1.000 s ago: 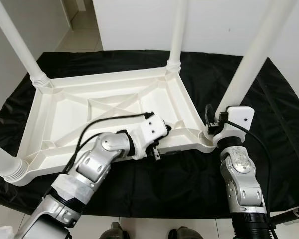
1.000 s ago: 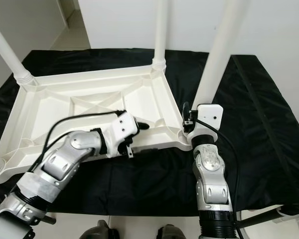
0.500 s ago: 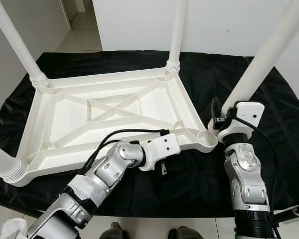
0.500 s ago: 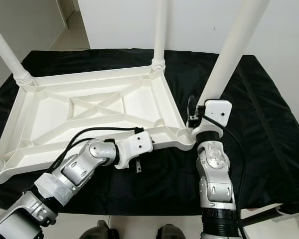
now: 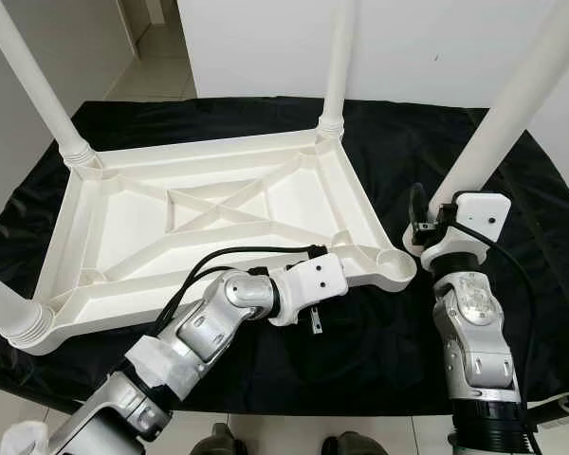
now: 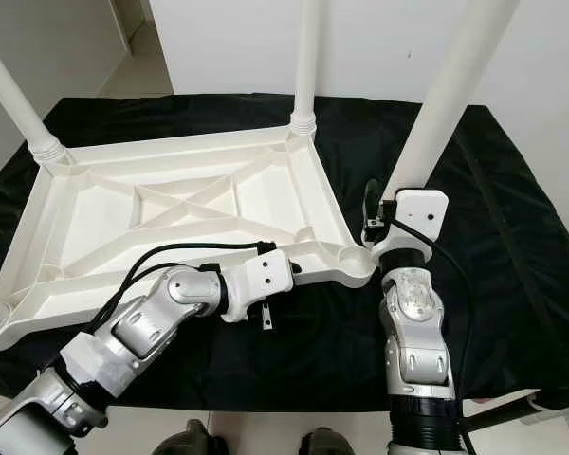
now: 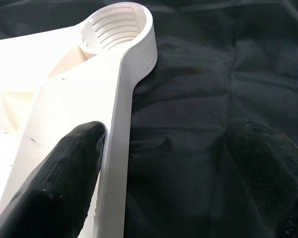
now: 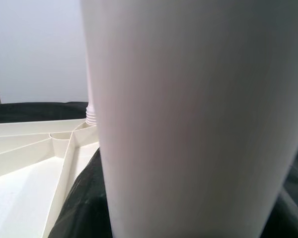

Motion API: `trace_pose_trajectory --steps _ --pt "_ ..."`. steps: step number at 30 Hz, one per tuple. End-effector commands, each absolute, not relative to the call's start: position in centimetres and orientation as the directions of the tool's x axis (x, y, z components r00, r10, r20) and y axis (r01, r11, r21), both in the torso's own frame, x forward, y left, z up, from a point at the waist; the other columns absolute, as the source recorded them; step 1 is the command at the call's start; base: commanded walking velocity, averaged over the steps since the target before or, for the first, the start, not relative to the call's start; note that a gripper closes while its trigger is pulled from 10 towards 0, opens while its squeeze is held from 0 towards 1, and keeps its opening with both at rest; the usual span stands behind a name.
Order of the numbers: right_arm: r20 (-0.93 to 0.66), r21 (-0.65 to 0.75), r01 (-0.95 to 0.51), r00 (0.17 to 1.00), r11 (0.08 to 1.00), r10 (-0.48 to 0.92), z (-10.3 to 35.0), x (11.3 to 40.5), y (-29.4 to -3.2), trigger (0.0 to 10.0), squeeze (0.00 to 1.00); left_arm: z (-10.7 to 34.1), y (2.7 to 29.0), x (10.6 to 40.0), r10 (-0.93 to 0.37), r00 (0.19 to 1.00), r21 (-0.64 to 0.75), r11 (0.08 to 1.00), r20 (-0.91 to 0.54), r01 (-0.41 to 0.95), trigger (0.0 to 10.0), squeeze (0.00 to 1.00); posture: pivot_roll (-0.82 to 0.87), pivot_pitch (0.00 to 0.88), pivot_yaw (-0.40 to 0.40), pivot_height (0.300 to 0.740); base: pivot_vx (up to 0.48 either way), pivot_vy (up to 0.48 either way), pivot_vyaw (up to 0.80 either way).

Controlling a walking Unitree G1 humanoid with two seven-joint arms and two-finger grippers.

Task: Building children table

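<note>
One leg (image 5: 512, 114) in right pincer (image 5: 427, 223), beside tabletop (image 5: 209, 223)

Upturned table top (image 5: 209, 204) and loose leg (image 5: 512, 114) look like smooth white plastic with a slight sheen; the threaded socket (image 7: 116, 22) is ridged. The black sheet (image 5: 379, 351) beneath is wrinkled, faintly glossy. Left claw (image 7: 154, 168) fingers (image 7: 59, 183) are matt black, finely textured; arms are silver metal.

The round corner hole (image 7: 116, 25) in the upside-down white table top (image 5: 209, 204) is open from above. Black cloth (image 5: 379, 332) lies bare just beside it. The loose leg (image 5: 512, 104) stands near that corner, and the left gripper (image 7: 97, 163) straddles the rim
</note>
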State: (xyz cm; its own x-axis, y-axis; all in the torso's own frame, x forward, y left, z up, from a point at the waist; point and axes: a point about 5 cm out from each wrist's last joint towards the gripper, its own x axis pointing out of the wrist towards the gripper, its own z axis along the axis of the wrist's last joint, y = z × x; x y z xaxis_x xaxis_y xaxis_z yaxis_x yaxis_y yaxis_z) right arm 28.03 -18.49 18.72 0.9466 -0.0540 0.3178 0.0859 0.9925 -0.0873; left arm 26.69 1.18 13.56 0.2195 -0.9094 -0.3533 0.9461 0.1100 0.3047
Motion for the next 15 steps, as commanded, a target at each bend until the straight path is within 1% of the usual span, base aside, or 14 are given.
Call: trace_pose_trajectory --steps 1,4,5,6,8,9,10,11,12,15 --pt "0.345 -0.087 0.086 0.937 0.993 -0.051 19.19 28.03 -18.43 10.0 0.00 13.80 0.72 25.73 -0.926 0.093 0.277 -0.013 -0.365 0.961 10.0 0.00 -0.06 0.020 0.047 0.740 0.000 0.000 0.00" --pt "0.344 -0.084 0.080 0.938 0.993 -0.047 19.17 28.07 -18.35 10.0 0.00 13.82 0.77 25.59 -0.928 0.072 0.242 -0.020 -0.366 0.970 10.0 0.00 -0.05 0.019 0.043 0.740 0.000 0.000 0.00" --pt "0.343 -0.085 0.078 0.938 0.993 -0.044 19.12 28.10 -18.30 10.0 0.00 13.87 0.83 25.50 -0.928 0.068 0.247 -0.026 -0.365 0.969 7.8 0.00 -0.05 0.018 0.042 0.740 0.000 0.000 0.00" --pt "0.341 -0.085 0.076 0.939 0.993 -0.043 19.07 28.12 -18.27 10.0 0.00 13.80 0.93 25.56 -0.925 0.081 0.249 -0.015 -0.371 0.968 9.1 0.00 -0.05 0.018 0.041 0.740 0.000 0.000 0.00" --pt "0.340 -0.085 0.076 0.940 0.993 -0.043 19.04 28.13 -18.25 10.0 0.00 13.75 1.00 25.63 -0.922 0.093 0.253 -0.006 -0.376 0.967 9.1 0.00 -0.05 0.019 0.041 0.740 0.000 0.000 0.00" --pt "0.338 -0.086 0.075 0.940 0.993 -0.042 18.97 28.13 -18.25 10.0 0.00 13.72 1.15 25.46 -0.921 0.080 0.254 -0.021 -0.381 0.967 6.4 0.00 -0.05 0.019 0.039 0.740 0.000 0.000 0.00" --pt "0.335 -0.089 0.074 0.941 0.993 -0.040 18.89 28.11 -18.24 10.0 0.00 13.69 1.28 25.37 -0.919 0.077 0.253 -0.025 -0.386 0.967 7.6 0.00 -0.05 0.018 0.041 0.740 0.000 0.000 0.00" --pt "0.335 -0.089 0.074 0.941 0.993 -0.040 18.89 28.11 -18.24 10.0 0.00 13.69 1.28 25.37 -0.919 0.077 0.253 -0.025 -0.386 0.967 7.6 0.00 -0.05 0.018 0.041 0.740 0.000 0.000 0.00" --pt "0.333 -0.090 0.072 0.942 0.993 -0.038 18.82 28.10 -18.23 10.0 0.00 13.76 1.32 25.42 -0.920 0.084 0.260 -0.020 -0.383 0.965 10.0 0.00 -0.05 0.018 0.040 0.740 0.000 0.000 0.00" --pt "0.309 -0.109 0.056 0.951 0.992 -0.020 18.29 28.01 -18.03 10.0 0.00 14.26 1.13 26.13 -0.924 0.141 0.282 0.037 -0.354 0.959 10.0 0.00 -0.05 0.020 0.035 0.740 0.000 0.000 0.00"
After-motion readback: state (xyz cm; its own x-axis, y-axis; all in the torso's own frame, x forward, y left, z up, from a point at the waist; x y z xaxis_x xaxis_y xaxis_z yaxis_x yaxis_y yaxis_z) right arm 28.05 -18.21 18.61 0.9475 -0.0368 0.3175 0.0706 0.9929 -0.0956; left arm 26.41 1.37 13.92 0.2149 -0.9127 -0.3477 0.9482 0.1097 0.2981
